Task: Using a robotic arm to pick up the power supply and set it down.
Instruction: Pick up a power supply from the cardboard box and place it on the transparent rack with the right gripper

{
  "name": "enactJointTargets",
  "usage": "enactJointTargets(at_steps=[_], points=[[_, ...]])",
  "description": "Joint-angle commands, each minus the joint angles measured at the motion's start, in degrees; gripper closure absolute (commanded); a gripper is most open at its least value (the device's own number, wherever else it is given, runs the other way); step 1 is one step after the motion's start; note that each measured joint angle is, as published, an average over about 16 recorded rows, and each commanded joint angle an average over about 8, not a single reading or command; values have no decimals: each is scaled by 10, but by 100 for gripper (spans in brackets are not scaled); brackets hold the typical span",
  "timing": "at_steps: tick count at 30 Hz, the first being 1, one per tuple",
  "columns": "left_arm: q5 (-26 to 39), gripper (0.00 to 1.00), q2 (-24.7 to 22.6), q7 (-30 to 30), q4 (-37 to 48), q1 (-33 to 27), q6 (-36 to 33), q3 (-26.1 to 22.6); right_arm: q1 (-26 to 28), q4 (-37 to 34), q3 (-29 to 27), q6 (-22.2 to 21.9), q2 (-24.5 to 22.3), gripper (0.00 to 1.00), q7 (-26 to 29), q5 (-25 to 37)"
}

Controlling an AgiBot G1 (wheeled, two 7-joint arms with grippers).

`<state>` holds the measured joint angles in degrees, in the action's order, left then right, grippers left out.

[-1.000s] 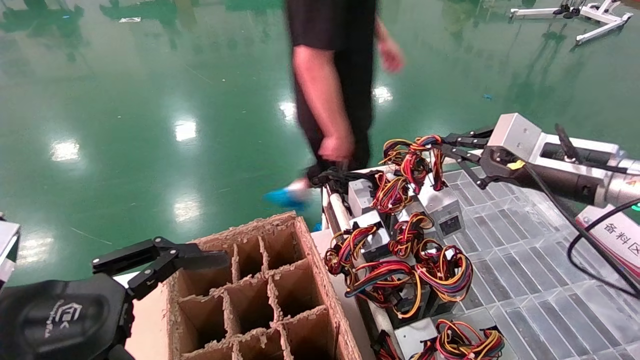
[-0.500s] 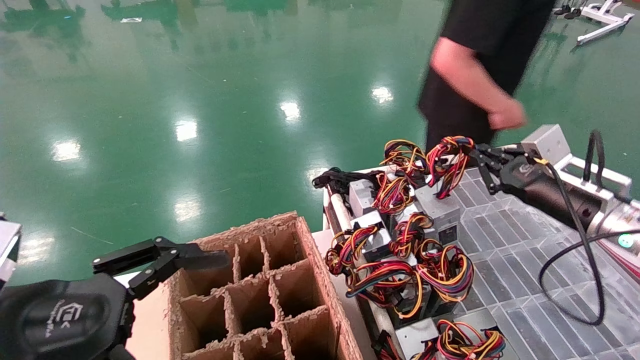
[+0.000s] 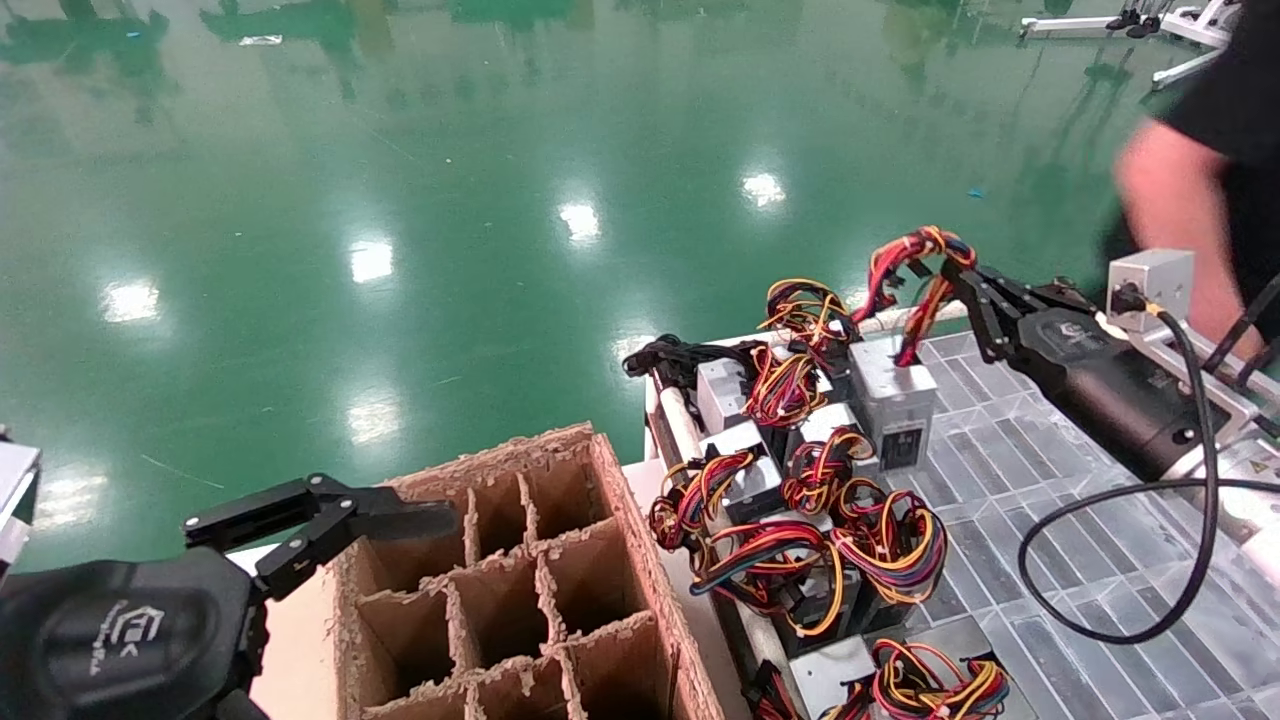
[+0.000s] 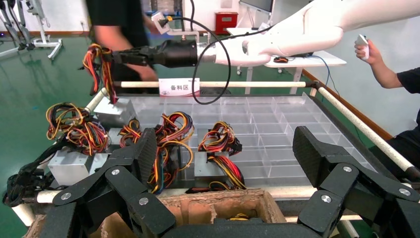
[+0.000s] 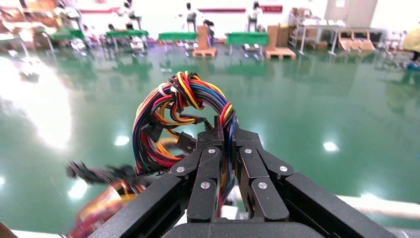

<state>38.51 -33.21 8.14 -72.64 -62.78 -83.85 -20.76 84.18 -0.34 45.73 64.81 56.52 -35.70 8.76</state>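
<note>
Jaws of the right gripper point(image 3: 962, 283) pinched on the wire loop point(image 5: 181, 116) of the power supply point(image 3: 893, 398), its box among others at 3 o'clock. Risk: wires slipping or snagging neighbours. Left gripper point(image 4: 225, 163) parked, wide open, at 8 o'clock.

Glossy green floor point(image 3: 420, 180), mirroring bright ceiling lights. Far off in the right wrist view, green-topped tables point(image 5: 250, 37), stacked cartons on pallets point(image 5: 280, 45) and a pale wall. White frame stand point(image 3: 1190, 30) on the floor at the far right.
</note>
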Motion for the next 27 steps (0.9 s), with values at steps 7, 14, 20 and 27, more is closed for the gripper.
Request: enactJointTargets(at_steps=[7, 14, 20, 27], points=[[0, 0, 0, 0, 0, 0, 0, 0, -6, 1, -8, -7, 18, 100, -5, -11], [0, 0, 0, 0, 0, 0, 0, 0, -20, 1, -16, -10, 35, 100, -4, -23], [0, 0, 0, 0, 0, 0, 0, 0, -44, -1, -40, 7, 43, 100, 3, -57], [0, 0, 0, 0, 0, 0, 0, 0, -80, -5, -79, 28, 55, 100, 5, -113]])
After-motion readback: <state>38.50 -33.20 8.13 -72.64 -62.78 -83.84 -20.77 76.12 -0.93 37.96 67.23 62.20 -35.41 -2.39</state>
